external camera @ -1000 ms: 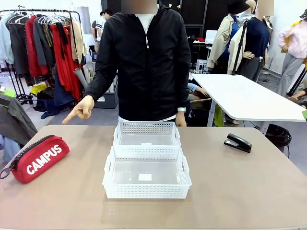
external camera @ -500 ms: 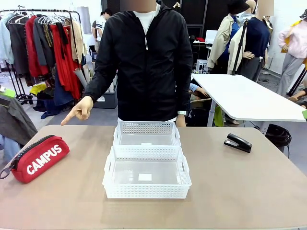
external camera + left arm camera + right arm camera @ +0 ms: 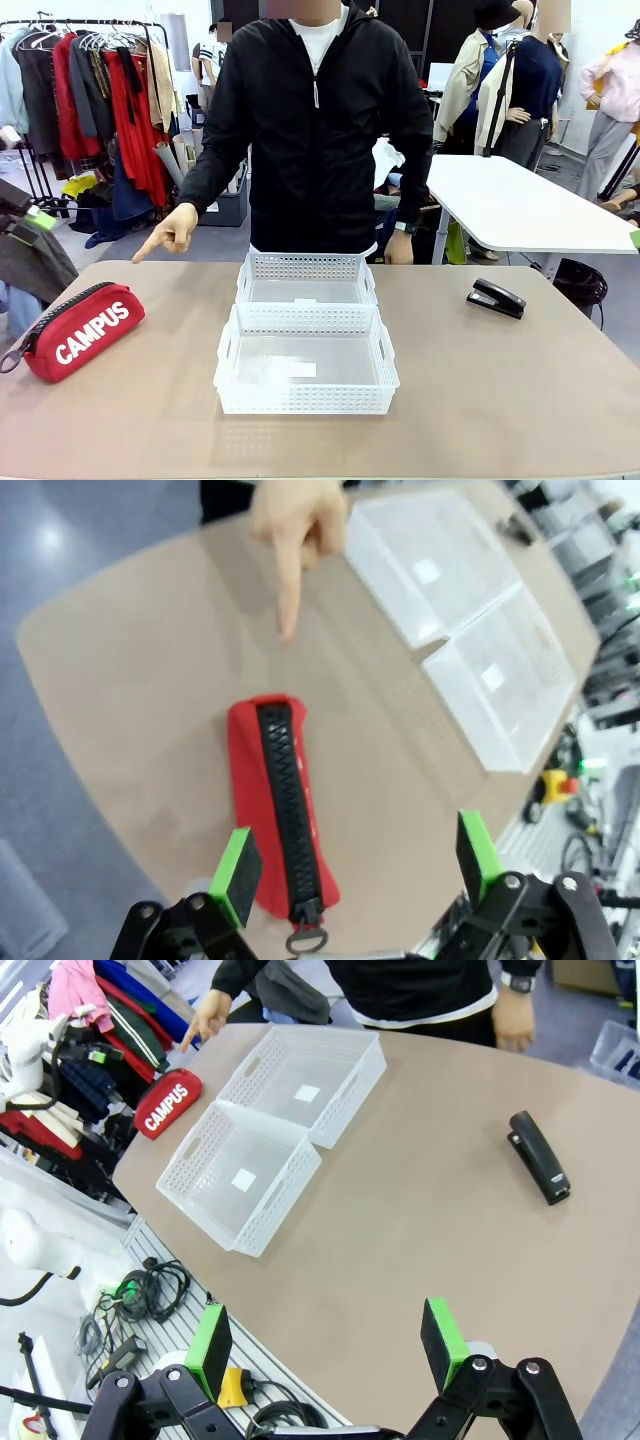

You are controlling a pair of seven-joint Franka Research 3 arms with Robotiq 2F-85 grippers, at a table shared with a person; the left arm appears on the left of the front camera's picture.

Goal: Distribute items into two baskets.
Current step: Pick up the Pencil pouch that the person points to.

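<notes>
Red fabric marks the pouch (image 3: 82, 331), which lies at the left end of the brown table (image 3: 500, 390) in the front view, its white "CAMPUS" lettering facing the camera. Two white lattice baskets, the near basket (image 3: 305, 397) and the far basket (image 3: 305, 266), stand end to end in the middle and touch each other. Each has only a small white label on its floor. A black stapler (image 3: 496, 297) sits well apart from them toward the right. The person stands at the far edge. The pointing hand (image 3: 172, 230) aims a forefinger down toward the pouch's side of the table, and the other hand (image 3: 399, 247) hangs by the far basket.

In the left wrist view, the left gripper (image 3: 357, 865) hovers above the pouch (image 3: 250, 780), fingers spread wide and clear of it. The black zipper runs lengthwise between the green pads. The pointing hand (image 3: 295, 525) hangs just beyond the pouch, with the far basket (image 3: 385, 590) and the near basket (image 3: 455, 695) off to one side.

In the right wrist view, the right gripper (image 3: 327, 1345) is high over the table's edge, fingers spread and holding nothing. Below it lie the stapler (image 3: 540, 1157), the near basket (image 3: 270, 1230), the far basket (image 3: 350, 1090) and the pouch (image 3: 167, 1105). The pointing hand (image 3: 207, 1015) and the other hand (image 3: 512, 1020) show at the far edge.
</notes>
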